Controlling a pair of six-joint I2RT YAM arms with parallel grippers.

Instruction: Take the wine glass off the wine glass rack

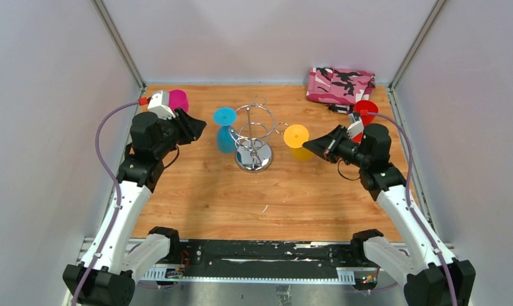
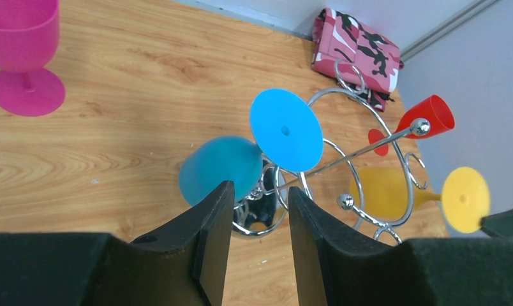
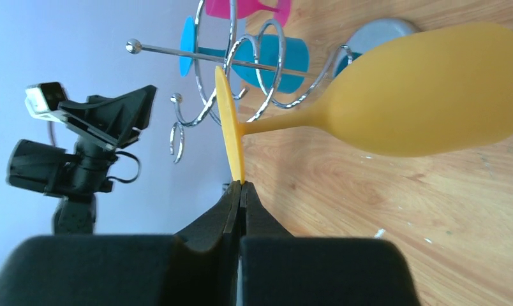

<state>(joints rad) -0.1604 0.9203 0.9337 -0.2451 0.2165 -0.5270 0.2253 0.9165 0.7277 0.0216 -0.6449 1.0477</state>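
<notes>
The chrome wine glass rack point(image 1: 254, 157) stands mid-table; it also shows in the left wrist view point(image 2: 362, 150) and the right wrist view point(image 3: 177, 51). A blue wine glass point(image 1: 224, 117) hangs upside down on its left side. A yellow wine glass point(image 1: 296, 136) hangs upside down just right of the rack. My right gripper point(image 1: 310, 145) is shut on the rim of the yellow glass's foot point(image 3: 230, 127). I cannot tell whether its stem still sits in a wire arm. My left gripper point(image 1: 200, 131) is open and empty, close beside the blue glass point(image 2: 219, 169).
A pink glass point(image 1: 177, 100) stands upright at the back left, behind my left wrist. A red glass point(image 1: 365, 108) stands behind my right wrist. A pink camouflage cloth point(image 1: 340, 85) lies at the back right corner. Walls enclose the table on three sides.
</notes>
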